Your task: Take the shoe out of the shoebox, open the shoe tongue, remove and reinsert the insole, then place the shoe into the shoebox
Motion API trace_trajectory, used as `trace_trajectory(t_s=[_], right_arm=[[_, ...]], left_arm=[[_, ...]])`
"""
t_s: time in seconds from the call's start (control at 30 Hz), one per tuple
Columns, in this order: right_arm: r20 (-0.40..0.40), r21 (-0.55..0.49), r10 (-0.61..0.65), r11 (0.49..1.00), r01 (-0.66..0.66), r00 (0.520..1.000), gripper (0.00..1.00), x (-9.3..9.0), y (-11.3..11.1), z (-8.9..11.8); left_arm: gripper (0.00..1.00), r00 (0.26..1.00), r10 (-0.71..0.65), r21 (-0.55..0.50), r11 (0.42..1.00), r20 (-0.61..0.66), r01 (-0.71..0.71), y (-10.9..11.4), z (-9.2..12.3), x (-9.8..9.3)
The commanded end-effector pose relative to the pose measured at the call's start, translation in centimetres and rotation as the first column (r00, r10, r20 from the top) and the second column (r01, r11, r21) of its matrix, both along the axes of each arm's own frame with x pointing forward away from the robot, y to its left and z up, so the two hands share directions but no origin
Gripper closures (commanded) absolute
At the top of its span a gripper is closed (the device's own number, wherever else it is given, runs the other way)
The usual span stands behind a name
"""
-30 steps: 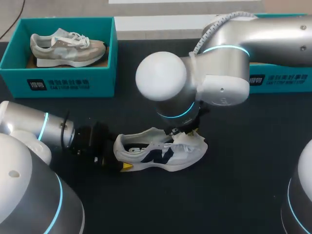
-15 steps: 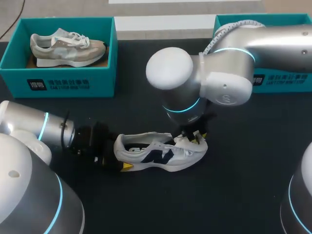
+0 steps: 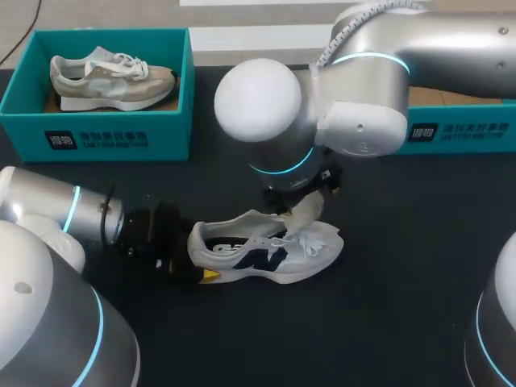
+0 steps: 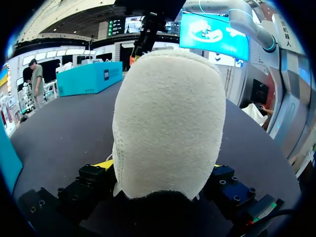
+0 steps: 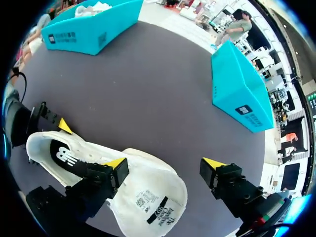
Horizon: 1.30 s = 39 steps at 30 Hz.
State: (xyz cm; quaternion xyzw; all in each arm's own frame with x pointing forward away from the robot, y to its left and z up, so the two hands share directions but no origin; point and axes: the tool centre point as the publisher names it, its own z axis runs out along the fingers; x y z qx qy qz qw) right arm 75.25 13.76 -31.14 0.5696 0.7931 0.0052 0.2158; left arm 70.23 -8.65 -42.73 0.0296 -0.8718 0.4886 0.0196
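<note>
A white shoe (image 3: 266, 251) with a navy logo lies on its sole at the middle of the black table (image 3: 403, 282). My left gripper (image 3: 196, 256) is at its heel. In the left wrist view the heel (image 4: 168, 123) fills the space between the fingers of the left gripper (image 4: 163, 168), which press on both sides. My right gripper (image 3: 305, 187) hangs open just above the laces. In the right wrist view the right gripper (image 5: 165, 164) has its fingers spread wide, with the raised tongue (image 5: 148, 200) under them and its label showing. The tongue (image 3: 302, 214) stands up.
A teal shoebox (image 3: 97, 129) at the back left holds a beige shoe (image 3: 113, 76). A second teal shoebox (image 3: 459, 129) sits at the back right, partly behind my right arm. Bare table lies in front of the shoe and to its right.
My right gripper has opened, let go of the tongue and lifted back from the shoe. The tongue now stands up. The left arm and the shoe's heel have not moved.
</note>
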Motion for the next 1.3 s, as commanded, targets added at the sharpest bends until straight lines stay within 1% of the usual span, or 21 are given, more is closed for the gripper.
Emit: trace_trajectory(t_s=[0.03,0.27,0.43,0.53,0.6,0.67,0.7,0.73,0.77,0.8,0.83,0.87,0.9,0.93,1.0,1.1,1.13,1.17,1.2,1.27,1.3], right_arm=[[0.06,0.033,0.052,0.998,-0.054,0.997,0.0,-0.5,0.6,2.5],[0.105,0.029,0.233,0.971,-0.238,0.967,0.0,0.6,2.8,7.0],[0.118,0.019,0.363,0.93,-0.368,0.924,0.0,1.3,4.3,9.1],[0.089,0.002,0.471,0.881,-0.473,0.878,0.0,1.7,5.5,9.7],[0.048,-0.008,0.539,0.842,-0.539,0.841,0.0,1.9,6.2,9.9],[0.004,-0.015,0.607,0.794,-0.607,0.794,0.0,2.0,7.1,9.9],[-0.013,0.0,0.654,0.756,-0.654,0.756,0.0,2.0,7.6,10.0],[-0.03,0.001,0.672,0.741,-0.672,0.74,0.0,2.0,7.8,9.9],[-0.073,-0.006,0.707,0.705,-0.709,0.704,0.0,1.9,8.2,9.8],[-0.091,0.005,0.735,0.675,-0.738,0.672,0.0,1.8,8.5,9.7],[-0.128,0.012,0.762,0.641,-0.767,0.635,0.48,1.7,9.0,9.6],[-0.15,0.013,0.779,0.617,-0.787,0.608,0.56,1.5,9.2,9.5],[-0.162,0.029,0.806,0.581,-0.814,0.57,0.86,1.3,9.6,9.4],[-0.185,0.028,0.813,0.565,-0.824,0.551,1.0,1.0,9.8,9.4],[-0.221,0.034,0.828,0.535,-0.844,0.516,1.0,0.4,10.1,9.4],[-0.258,0.009,0.83,0.514,-0.858,0.495,1.0,-0.4,10.2,9.0],[-0.275,-0.018,0.822,0.515,-0.857,0.5,1.0,-0.6,10.2,8.8],[-0.284,-0.022,0.824,0.505,-0.863,0.49,1.0,-0.9,10.2,8.4],[-0.288,-0.031,0.817,0.514,-0.857,0.5,1.0,-1.0,10.2,8.0],[-0.316,-0.034,0.812,0.508,-0.861,0.491,1.0,-1.3,10.2,6.8],[-0.329,-0.04,0.802,0.516,-0.855,0.499,1.0,-1.4,10.3,6.1]], left_arm=[[1.0,1.0,0.001,0.003,1.0,0.001,-0.001,-0.1,-0.5,0.2],[1.0,1.0,0.001,0.003,1.0,0.001,-0.001,-0.1,-0.5,0.2],[1.0,1.0,0.001,0.003,1.0,0.001,-0.001,-0.1,-0.5,0.2],[1.0,1.0,0.001,0.003,1.0,0.001,-0.001,-0.1,-0.5,0.2],[1.0,1.0,0.001,0.003,1.0,0.001,-0.001,-0.1,-0.5,0.2],[1.0,1.0,0.001,0.003,1.0,0.001,-0.001,-0.1,-0.5,0.2],[1.0,1.0,0.001,0.003,1.0,0.001,-0.001,-0.1,-0.5,0.2],[1.0,1.0,0.001,0.003,1.0,0.001,-0.001,-0.1,-0.5,0.2],[1.0,1.0,0.001,0.003,1.0,0.001,-0.001,-0.1,-0.5,0.2],[1.0,1.0,0.001,0.003,1.0,0.001,-0.001,-0.1,-0.5,0.2],[1.0,1.0,0.001,0.003,1.0,0.001,-0.001,-0.1,-0.5,0.2],[1.0,1.0,0.001,0.003,1.0,0.001,-0.001,-0.1,-0.5,0.2],[1.0,1.0,0.001,0.003,1.0,0.001,-0.001,-0.1,-0.5,0.2],[1.0,1.0,0.001,0.003,1.0,0.001,-0.001,-0.1,-0.5,0.2],[1.0,1.0,0.001,0.003,1.0,0.001,-0.001,-0.1,-0.5,0.2],[1.0,1.0,0.001,0.003,1.0,0.001,-0.001,-0.1,-0.5,0.2],[1.0,1.0,0.001,0.003,1.0,0.001,-0.001,-0.1,-0.5,0.2],[1.0,1.0,0.001,0.003,1.0,0.001,-0.001,-0.1,-0.5,0.2],[1.0,1.0,0.001,0.003,1.0,0.001,-0.001,-0.1,-0.5,0.2],[1.0,1.0,0.001,0.003,1.0,0.001,-0.001,-0.1,-0.5,0.2],[1.0,1.0,0.001,0.003,1.0,0.001,-0.001,-0.1,-0.5,0.2]])
